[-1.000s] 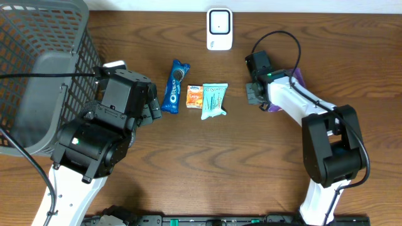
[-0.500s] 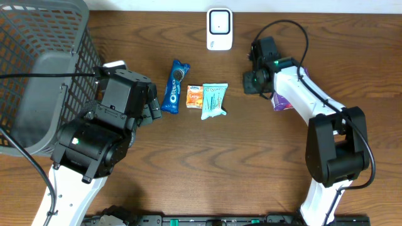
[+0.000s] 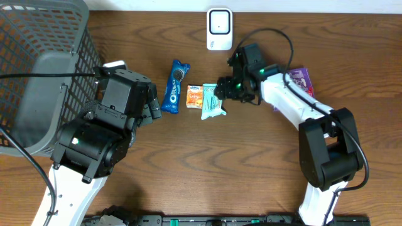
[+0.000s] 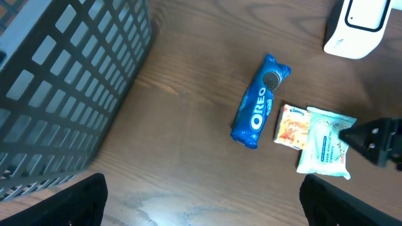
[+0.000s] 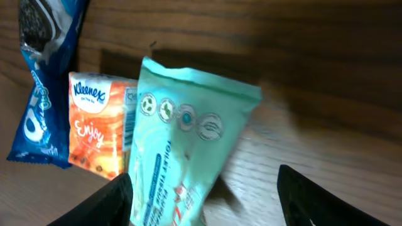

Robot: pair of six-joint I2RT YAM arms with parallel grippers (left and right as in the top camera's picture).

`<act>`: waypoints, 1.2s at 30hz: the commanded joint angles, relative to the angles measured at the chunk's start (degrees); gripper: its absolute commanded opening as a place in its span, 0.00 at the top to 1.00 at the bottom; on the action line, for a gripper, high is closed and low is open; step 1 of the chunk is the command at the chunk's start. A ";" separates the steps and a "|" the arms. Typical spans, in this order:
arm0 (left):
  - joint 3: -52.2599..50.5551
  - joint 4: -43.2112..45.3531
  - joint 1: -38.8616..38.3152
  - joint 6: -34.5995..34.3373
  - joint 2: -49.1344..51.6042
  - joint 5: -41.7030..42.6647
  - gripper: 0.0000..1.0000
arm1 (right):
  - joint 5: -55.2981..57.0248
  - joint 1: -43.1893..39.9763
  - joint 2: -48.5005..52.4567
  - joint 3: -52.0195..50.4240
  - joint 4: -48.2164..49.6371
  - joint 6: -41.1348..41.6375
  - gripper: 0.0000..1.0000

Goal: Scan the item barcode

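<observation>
A white scanner [image 3: 219, 28] stands at the table's back edge. In front of it lie a blue Oreo pack [image 3: 174, 86], an orange Kleenex pack [image 3: 195, 96] and a teal tissue pack [image 3: 212, 103], side by side. My right gripper [image 3: 223, 88] hovers open at the teal pack's right end. In the right wrist view the teal pack [image 5: 182, 150] reaches in between the fingers [image 5: 116, 201], nearer the left one, and is not clamped. My left gripper [image 4: 201, 204] stands wide open and empty over bare wood, left of the Oreo pack [image 4: 259, 103].
A grey mesh basket [image 3: 38, 69] fills the left back corner. A purple packet [image 3: 300, 80] lies on the table to the right, beside my right arm. Bare wood lies in front of the row of packs.
My right gripper has opened and swung left, away from the purple packet, to the teal tissue pack. The left arm has not moved.
</observation>
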 commanded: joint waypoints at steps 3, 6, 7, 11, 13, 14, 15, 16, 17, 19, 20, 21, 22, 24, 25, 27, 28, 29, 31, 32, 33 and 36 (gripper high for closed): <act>0.31 -0.13 0.35 0.59 -0.07 -0.59 0.02 | -1.03 1.95 -0.68 -4.66 4.96 5.92 0.31; 0.31 -0.13 0.35 0.59 -0.07 -0.59 0.02 | -1.07 2.38 -0.68 -6.69 7.37 7.21 0.32; 0.31 -0.13 0.35 0.59 -0.07 -0.59 0.02 | -1.07 2.56 -0.68 -7.80 8.61 8.00 0.33; 0.31 -0.13 0.35 0.59 -0.07 -0.59 0.02 | -1.09 2.69 -0.68 -9.66 10.49 7.98 0.40; 0.31 -0.13 0.35 0.59 -0.07 -0.59 0.02 | -1.07 2.71 -0.68 -10.32 11.19 7.96 0.62; 0.31 -0.13 0.35 0.59 -0.07 -0.59 0.02 | -1.05 2.71 -0.68 -10.36 11.15 7.96 0.74; 0.31 -0.13 0.35 0.59 -0.07 -0.59 0.02 | -0.98 2.71 -0.68 -10.36 11.15 7.85 0.84; 0.31 -0.13 0.35 0.59 -0.07 -0.59 0.02 | -0.85 2.69 -0.68 -10.36 11.15 7.69 0.95; 0.31 -0.13 0.35 0.59 -0.07 -0.59 0.02 | -0.87 2.69 -0.72 -10.32 11.13 7.69 0.99; 0.31 -0.13 0.35 0.59 -0.07 -0.59 0.02 | -0.83 2.23 -1.22 -10.21 10.54 7.32 0.99; 0.31 -0.13 0.35 0.59 -0.07 -0.59 0.02 | -0.85 1.90 -1.70 -10.12 10.32 5.86 0.99; 0.31 -0.13 0.35 0.59 -0.07 -0.59 0.02 | -0.81 1.70 -2.16 -9.97 9.90 4.72 0.99; 0.31 -0.13 0.35 0.59 -0.07 -0.59 0.02 | -0.42 1.40 -2.86 -9.68 9.09 2.93 0.99; 0.31 -0.13 0.35 0.59 -0.07 -0.59 0.02 | 3.10 0.98 -4.87 -8.83 6.05 0.87 0.99; 0.31 -0.13 0.35 0.59 -0.07 -0.59 0.02 | 6.40 0.79 -6.23 -8.31 3.91 0.26 0.99; 0.31 -0.13 0.35 0.59 -0.07 -0.59 0.02 | 15.13 0.76 -8.98 -7.54 0.07 -1.20 0.99; 0.31 -0.13 0.35 0.59 -0.07 -0.59 0.02 | 21.09 0.92 -10.73 -7.37 -1.88 -1.90 0.99; 0.31 -0.13 0.35 0.59 -0.07 -0.59 0.02 | 26.12 1.29 -12.02 -7.37 -3.21 -2.16 0.99; 0.31 -0.13 0.35 0.59 -0.07 -0.59 0.02 | 36.48 2.47 -14.16 -7.37 -5.53 -2.14 0.99; 0.31 -0.13 0.35 0.59 -0.07 -0.59 0.02 | 41.35 3.28 -14.80 -7.37 -6.45 -2.16 0.99; 0.31 -0.13 0.35 0.59 -0.07 -0.59 0.02 | 45.16 4.00 -15.02 -7.37 -6.99 -2.16 0.99; 0.31 -0.13 0.35 0.59 -0.07 -0.59 0.02 | 56.59 5.95 -13.90 -7.39 -7.80 -2.14 0.99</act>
